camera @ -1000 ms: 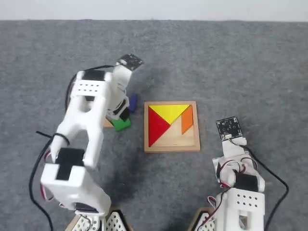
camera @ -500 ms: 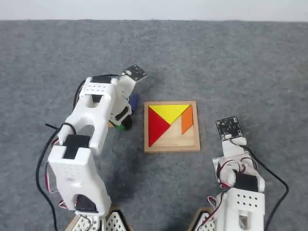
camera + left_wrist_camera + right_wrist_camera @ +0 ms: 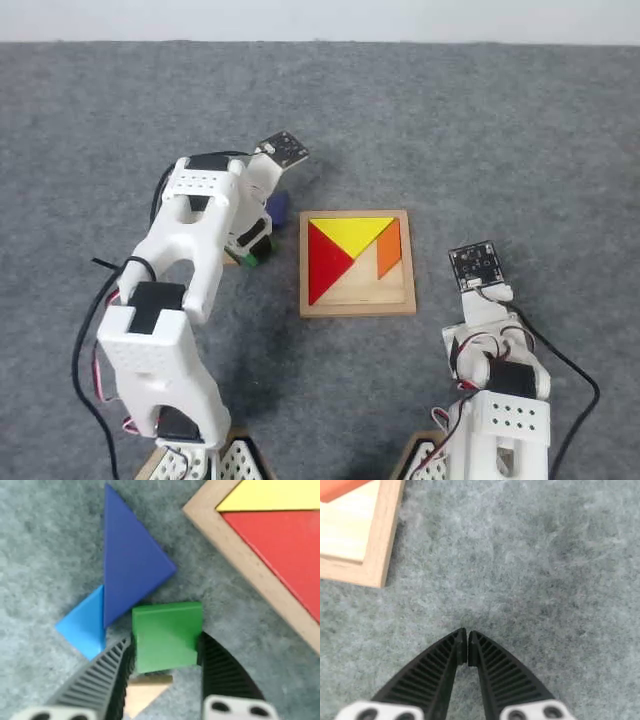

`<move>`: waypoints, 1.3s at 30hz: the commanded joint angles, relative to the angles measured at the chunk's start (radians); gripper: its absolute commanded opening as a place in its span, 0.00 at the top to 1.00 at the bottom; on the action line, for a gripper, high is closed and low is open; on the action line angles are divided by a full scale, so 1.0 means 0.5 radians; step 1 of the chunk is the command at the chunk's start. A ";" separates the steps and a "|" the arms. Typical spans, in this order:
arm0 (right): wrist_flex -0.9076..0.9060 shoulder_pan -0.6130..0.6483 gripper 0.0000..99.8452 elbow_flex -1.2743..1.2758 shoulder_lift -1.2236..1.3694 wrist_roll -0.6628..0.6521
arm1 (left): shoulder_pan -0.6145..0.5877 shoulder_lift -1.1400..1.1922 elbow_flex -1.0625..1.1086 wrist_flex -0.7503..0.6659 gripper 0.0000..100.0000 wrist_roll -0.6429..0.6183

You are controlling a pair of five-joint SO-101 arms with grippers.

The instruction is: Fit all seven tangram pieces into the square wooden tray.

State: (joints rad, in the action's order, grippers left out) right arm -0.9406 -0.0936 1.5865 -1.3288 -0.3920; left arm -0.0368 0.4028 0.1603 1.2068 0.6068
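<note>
Left gripper is part open around the green square, one finger at each side, at 9 o'clock from the tray, with the dark blue triangle at the square's 1 o'clock seen from above. The tray holds a red triangle, a yellow triangle and an orange piece. Right gripper has its fingers pressed together over grey carpet, at the tray's 5 o'clock.

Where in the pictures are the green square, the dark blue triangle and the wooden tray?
green square [image 3: 167, 637]: left wrist view, centre of top face.
dark blue triangle [image 3: 130, 565]: left wrist view, middle of face.
wooden tray [image 3: 375, 292]: high view, bare wooden floor.
</note>
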 commanded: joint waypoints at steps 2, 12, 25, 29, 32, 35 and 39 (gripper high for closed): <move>0.041 0.014 0.99 -0.012 -0.026 -0.021 | -0.015 -0.295 0.014 0.123 0.75 0.083; 0.035 0.014 0.99 -0.012 -0.026 -0.031 | -0.377 -0.322 0.014 0.212 0.75 0.172; 0.035 0.014 0.99 -0.012 -0.026 -0.031 | -0.328 0.107 -0.041 0.114 0.75 -0.516; 0.035 0.014 0.99 -0.012 -0.026 -0.031 | -0.402 0.132 -0.161 0.123 0.75 -0.651; 0.035 0.014 0.99 -0.012 -0.026 -0.031 | -0.457 0.126 -0.250 0.206 0.75 -0.856; 0.035 0.014 0.99 -0.012 -0.026 -0.031 | -0.463 0.126 -0.308 0.276 0.75 -1.013; 0.035 0.014 0.99 -0.012 -0.026 -0.031 | -0.476 0.144 -0.330 0.267 0.75 -1.099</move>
State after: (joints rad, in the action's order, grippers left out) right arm -0.9406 -0.0936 1.5865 -1.3288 -0.3951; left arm -0.2654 0.4780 0.0407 1.3280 0.0898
